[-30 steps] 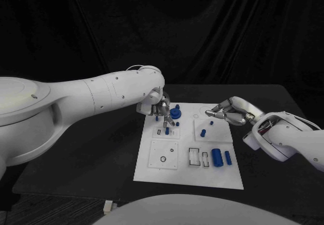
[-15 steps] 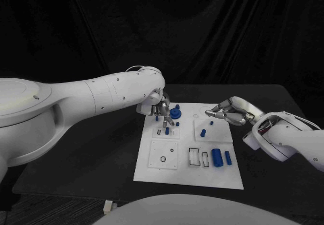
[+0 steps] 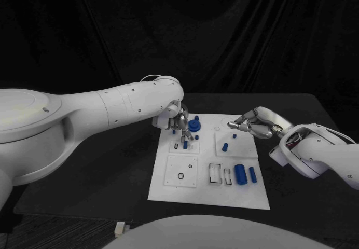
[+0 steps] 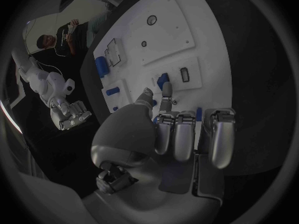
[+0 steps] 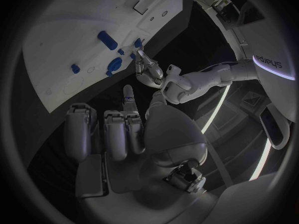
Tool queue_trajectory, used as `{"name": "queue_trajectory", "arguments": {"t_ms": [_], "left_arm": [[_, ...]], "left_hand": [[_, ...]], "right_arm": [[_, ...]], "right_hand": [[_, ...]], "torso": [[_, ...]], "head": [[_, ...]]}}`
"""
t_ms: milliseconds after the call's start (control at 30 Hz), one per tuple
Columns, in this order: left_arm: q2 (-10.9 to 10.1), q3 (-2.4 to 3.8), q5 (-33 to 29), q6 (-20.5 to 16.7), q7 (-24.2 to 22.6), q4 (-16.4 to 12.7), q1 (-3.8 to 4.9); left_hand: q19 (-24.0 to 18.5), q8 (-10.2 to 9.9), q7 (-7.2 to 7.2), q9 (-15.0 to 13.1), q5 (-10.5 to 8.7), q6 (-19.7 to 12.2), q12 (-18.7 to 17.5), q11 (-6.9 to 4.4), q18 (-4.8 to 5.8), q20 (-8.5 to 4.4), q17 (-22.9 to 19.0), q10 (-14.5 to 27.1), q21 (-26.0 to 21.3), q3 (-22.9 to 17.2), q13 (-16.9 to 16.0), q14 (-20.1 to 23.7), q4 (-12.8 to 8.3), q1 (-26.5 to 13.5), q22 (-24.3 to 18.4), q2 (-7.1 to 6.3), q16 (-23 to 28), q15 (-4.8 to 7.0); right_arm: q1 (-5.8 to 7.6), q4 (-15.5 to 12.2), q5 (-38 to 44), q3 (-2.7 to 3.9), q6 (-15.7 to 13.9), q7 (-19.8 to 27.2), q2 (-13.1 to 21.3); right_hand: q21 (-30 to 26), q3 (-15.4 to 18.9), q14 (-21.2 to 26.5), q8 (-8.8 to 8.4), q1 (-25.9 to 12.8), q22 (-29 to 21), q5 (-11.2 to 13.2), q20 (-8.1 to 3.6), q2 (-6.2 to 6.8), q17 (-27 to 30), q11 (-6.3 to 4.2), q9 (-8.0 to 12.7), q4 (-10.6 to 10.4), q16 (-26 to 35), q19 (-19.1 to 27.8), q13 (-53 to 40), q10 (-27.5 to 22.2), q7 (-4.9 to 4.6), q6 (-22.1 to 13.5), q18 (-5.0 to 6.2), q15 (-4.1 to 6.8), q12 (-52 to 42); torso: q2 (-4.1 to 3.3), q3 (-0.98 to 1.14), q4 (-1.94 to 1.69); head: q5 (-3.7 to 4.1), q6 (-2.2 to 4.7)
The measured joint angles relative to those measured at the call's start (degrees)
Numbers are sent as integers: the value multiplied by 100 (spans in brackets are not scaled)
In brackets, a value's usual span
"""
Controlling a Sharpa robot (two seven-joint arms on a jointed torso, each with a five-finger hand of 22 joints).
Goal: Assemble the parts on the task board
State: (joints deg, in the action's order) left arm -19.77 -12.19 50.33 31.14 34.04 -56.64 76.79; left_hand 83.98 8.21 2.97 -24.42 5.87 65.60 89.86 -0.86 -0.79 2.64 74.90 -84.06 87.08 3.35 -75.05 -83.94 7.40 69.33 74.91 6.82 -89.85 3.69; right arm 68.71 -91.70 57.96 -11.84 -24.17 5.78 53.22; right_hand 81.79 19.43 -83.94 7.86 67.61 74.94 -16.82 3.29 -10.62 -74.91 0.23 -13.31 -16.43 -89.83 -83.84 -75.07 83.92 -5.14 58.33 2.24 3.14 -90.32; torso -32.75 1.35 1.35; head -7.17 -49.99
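Fingertips of the left hand [image 3: 178, 123] point down at the far left corner of the white task board [image 3: 170, 188], where two extended digits are held apart just above a small blue part [image 4: 162, 79] on the board; the remaining fingers [image 4: 176, 134] curl inward. The left arm [image 3: 97, 111] sweeps in bent over the table [image 3: 90, 171]. The right hand [image 3: 252, 123] hovers over the board's far right corner, fingers curled in, holding nothing. Larger blue cylinders [image 3: 240, 174] lie near the board's right edge.
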Motion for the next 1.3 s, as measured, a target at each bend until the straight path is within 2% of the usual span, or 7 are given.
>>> {"name": "queue_trajectory", "arguments": {"t_ms": [567,933,1033,1300], "left_arm": [[26,0,7,17,4,44,-53],[52,0,9,39,6,100,-90],[58,0,10,42,6,118,-106],[64,6,6,43,6,124,-117]], "left_hand": [[0,0,-12,-50,0,-12,0,3,0,0,0,-2,-44,-46,-2,0,-79,0,0,0,0,0],[0,-123,41,-55,24,-123,1,4,0,0,4,-2,-81,-194,-3,0,-226,0,0,0,0,-1],[0,-134,41,-58,74,-123,2,4,-1,1,4,-2,-104,-291,-5,0,-324,55,0,-7,0,-1],[0,-196,28,-76,373,-109,19,13,-1,1,4,7,-126,-535,-1,0,-599,140,0,-46,0,-1]], "right_arm": [[0,16,0,0,2,5,-19],[0,14,0,0,3,6,-13],[0,10,0,0,3,7,-11],[0,9,0,0,3,7,-9]], "right_hand": [[0,0,0,0,1,-1,0,0,-1,0,0,0,0,0,0,2,0,0,0,1,0,-1],[0,0,0,0,26,-2,0,0,-26,0,0,0,0,0,0,-5,0,0,0,0,0,12],[0,0,0,0,33,-2,0,0,-33,0,0,0,0,0,0,-4,0,0,0,0,0,12],[0,0,0,0,33,-2,0,0,-32,0,0,0,0,0,0,1,0,0,0,0,0,7]], "torso": [[1,1,1],[0,0,1],[1,1,1],[1,0,1]], "head": [[-19,0],[-10,0],[-10,0],[-26,0]]}}
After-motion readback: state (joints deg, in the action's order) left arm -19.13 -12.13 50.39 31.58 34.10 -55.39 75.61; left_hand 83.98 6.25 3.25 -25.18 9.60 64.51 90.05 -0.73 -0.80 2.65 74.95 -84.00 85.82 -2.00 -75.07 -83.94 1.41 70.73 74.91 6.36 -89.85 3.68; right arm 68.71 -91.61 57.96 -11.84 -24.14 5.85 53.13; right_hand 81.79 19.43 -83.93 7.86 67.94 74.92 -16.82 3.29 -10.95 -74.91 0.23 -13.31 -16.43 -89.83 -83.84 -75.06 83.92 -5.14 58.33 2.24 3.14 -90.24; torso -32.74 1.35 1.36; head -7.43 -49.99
